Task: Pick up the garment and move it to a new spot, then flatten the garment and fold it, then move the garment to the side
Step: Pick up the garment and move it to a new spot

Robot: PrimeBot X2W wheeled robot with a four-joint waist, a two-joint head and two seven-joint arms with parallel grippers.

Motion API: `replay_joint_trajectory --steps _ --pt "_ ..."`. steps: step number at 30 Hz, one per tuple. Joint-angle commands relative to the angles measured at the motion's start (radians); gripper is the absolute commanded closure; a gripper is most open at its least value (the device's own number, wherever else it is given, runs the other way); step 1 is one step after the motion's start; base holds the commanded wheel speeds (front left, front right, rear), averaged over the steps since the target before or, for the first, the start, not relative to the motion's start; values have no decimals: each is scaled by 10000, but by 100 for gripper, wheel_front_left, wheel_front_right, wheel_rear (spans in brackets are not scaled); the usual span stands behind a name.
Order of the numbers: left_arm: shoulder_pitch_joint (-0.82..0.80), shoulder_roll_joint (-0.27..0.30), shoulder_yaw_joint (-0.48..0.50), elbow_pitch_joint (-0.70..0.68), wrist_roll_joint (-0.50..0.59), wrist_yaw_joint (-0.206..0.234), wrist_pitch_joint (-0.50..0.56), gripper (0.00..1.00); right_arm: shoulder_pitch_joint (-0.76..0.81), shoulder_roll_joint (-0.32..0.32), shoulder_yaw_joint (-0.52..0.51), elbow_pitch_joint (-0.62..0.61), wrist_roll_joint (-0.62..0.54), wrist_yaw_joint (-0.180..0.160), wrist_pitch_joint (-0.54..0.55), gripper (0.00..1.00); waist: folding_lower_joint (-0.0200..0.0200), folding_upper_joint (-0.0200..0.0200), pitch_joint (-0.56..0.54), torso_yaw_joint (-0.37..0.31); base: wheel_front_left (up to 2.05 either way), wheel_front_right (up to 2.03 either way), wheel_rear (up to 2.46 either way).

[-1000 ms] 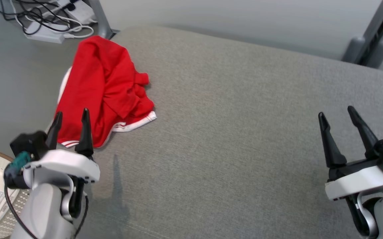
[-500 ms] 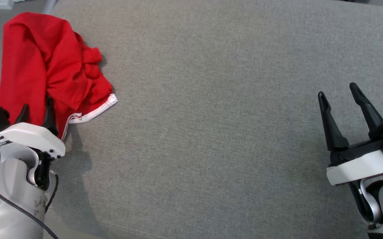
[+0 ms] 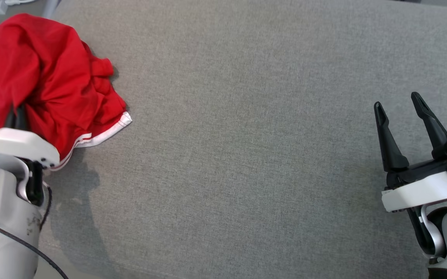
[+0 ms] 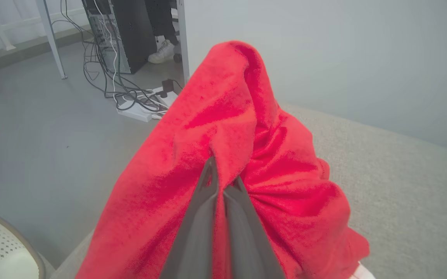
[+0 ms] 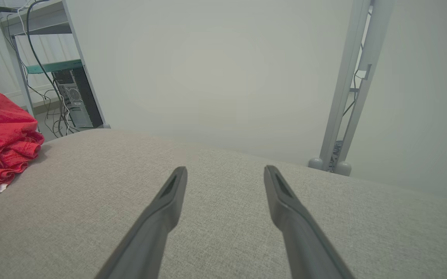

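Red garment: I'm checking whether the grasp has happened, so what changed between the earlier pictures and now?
The left tool, open at the cloth's near edge a second ago, pushed forward into the red garment and shut on a fold. The head camera also tilted down. The right tool stayed open above the grey cushion; the garment remains crumpled at its left end.

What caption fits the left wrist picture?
Left gripper shut on the red garment at the edge of the cushion.

Grey fabric surface [image 3: 246, 155], pale wall [image 5: 215, 69], PC tower [image 4: 130, 31] w/ power strip [image 4: 134, 114].
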Motion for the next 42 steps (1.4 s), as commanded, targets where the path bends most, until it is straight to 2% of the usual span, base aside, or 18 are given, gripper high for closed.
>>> replay_joint_trajectory --steps 1,9,14,21,27,34,35,42 --pt "178 146 187 -787 217 170 -60 100 59 45 -61 42 40 -3 -145 0 0 0 -277 -17 0 0 0" --pt "1868 -217 776 -4137 814 320 -62 100 371 318 -195 213 67 -3 -492 0 0 0 -1096 -173 0 0 0" --pt "3313 -524 436 -6154 1368 557 -41 100 745 479 -284 349 107 -3 -607 0 0 0 -1742 -374 0 0 0" --pt "5095 -676 -173 -8992 1794 934 968 100 1243 776 -441 495 285 -3 -768 0 0 0 -2362 -849 0 0 0" --pt "5948 -805 -571 -10937 2023 1211 1705 100 1443 946 -333 543 391 -3 -845 0 0 0 -2618 -1591 0 0 0" --pt "5814 -879 -1524 -11890 2227 850 2431 100 1293 1072 -160 401 523 -3 -889 0 0 0 -2422 -2884 0 0 0" --pt "5584 -983 -1837 -11815 2253 736 2543 100 1208 1098 -119 390 563 -3 -896 0 0 0 -2298 -3317 0 0 0" --pt "4702 -1437 -2803 -10656 2218 321 2663 100 1014 1195 17 532 766 -3 -1031 0 0 0 -1774 -4953 0 0 0"
